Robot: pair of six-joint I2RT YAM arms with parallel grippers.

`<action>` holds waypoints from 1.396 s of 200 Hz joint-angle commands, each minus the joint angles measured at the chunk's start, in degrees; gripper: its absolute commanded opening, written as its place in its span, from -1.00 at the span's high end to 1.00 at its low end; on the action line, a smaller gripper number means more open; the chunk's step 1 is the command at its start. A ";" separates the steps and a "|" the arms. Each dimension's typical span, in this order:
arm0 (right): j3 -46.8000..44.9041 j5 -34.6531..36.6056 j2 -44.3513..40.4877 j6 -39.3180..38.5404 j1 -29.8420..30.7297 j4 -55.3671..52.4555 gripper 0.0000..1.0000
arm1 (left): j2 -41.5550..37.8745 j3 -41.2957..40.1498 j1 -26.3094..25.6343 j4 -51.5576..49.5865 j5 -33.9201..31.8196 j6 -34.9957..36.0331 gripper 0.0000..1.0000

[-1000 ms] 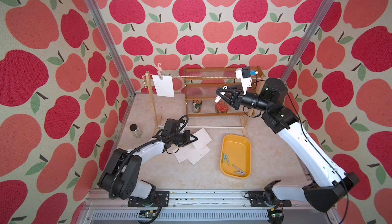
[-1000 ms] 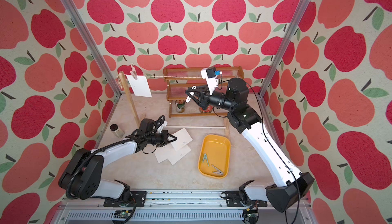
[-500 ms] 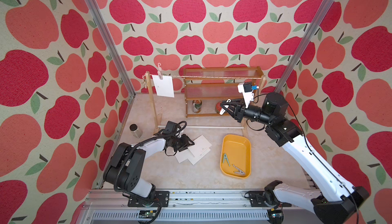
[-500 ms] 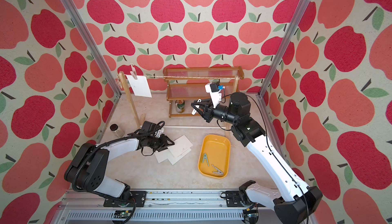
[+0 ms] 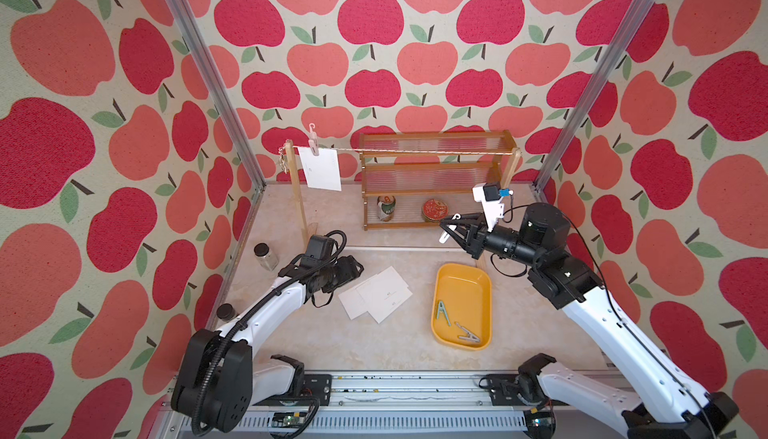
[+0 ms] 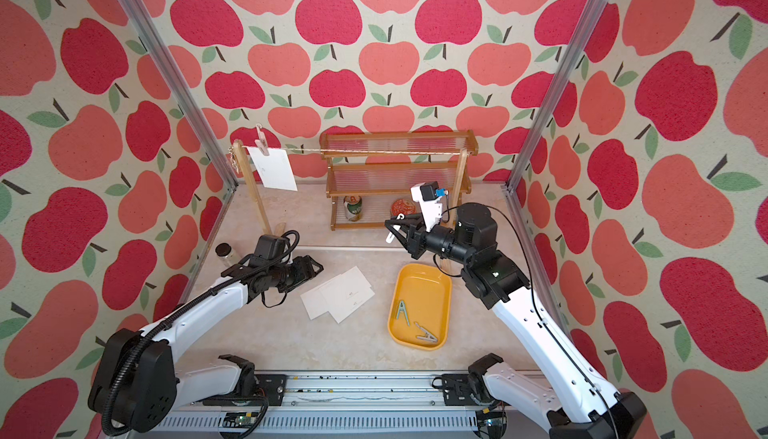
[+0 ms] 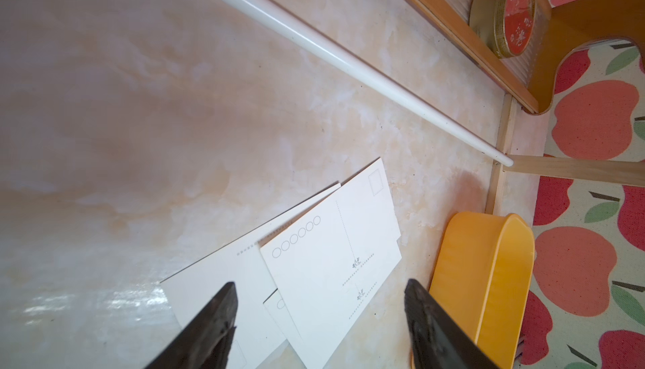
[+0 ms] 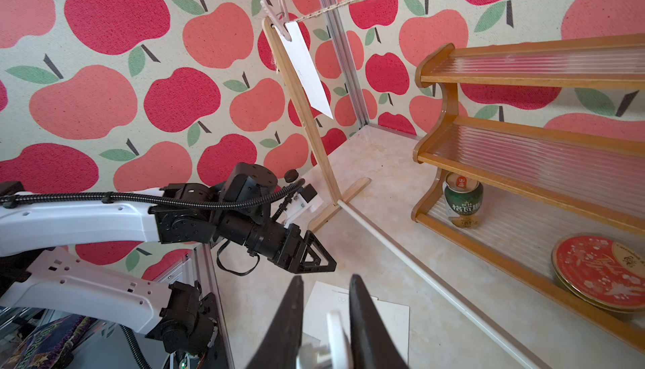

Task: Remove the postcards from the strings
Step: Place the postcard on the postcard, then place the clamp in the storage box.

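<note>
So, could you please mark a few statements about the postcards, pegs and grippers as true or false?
One postcard hangs from the string. True.
The yellow tray is empty. False: it holds two pegs.
The right gripper is shut on a white peg. True.
The left gripper is clamped on a card. False: its jaws stand open above the loose postcards on the table.

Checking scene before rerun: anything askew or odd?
Nothing spilled or damaged. Three postcards on the table lie fanned and overlapping, not squared. The hanging postcard is pegged at its top edge with a pink peg, slightly skewed under the twine.
</note>
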 commanded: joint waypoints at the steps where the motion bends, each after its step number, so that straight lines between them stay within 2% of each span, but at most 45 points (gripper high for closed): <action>1: -3.00 2.50 -2.14 1.12 -0.33 -2.64 0.52 | -3.33 -0.42 -0.60 -0.16 -2.58 1.77 -0.47; 39: -8.61 5.37 -4.97 1.50 -0.36 -5.30 0.52 | -9.37 -1.49 -3.47 6.09 -2.82 3.97 -0.47; 104: -20.68 11.21 -7.88 3.95 -0.45 -5.80 0.49 | -12.06 -3.81 -6.91 17.04 -1.73 4.40 -0.49; 110: -22.02 11.61 -7.85 4.40 -0.39 -5.34 0.49 | -12.16 -4.16 -7.12 18.22 -2.00 3.96 -0.61; 118: -24.13 11.99 -7.55 5.07 -0.41 -4.40 0.49 | -12.21 -4.74 -7.46 19.86 -2.24 3.86 -0.65; 166: -33.82 14.17 -4.85 9.69 -0.48 2.39 0.49 | -10.58 -4.75 -8.31 24.08 -1.32 4.01 -0.66; 224: -38.24 16.80 1.67 11.60 -0.06 6.63 0.47 | -8.97 -4.38 -8.86 26.76 -0.62 4.64 -0.66; 247: -37.93 17.60 3.76 11.66 0.45 6.84 0.31 | -8.61 -4.56 -9.08 27.56 -0.78 4.56 -0.66; 261: -37.12 18.78 3.66 11.35 0.97 5.77 0.07 | -8.56 -4.65 -9.06 27.75 -0.95 4.46 -0.66; 279: -35.75 19.97 2.43 10.46 1.23 3.43 -0.11 | -8.78 -4.83 -9.06 28.13 -1.40 4.31 -0.66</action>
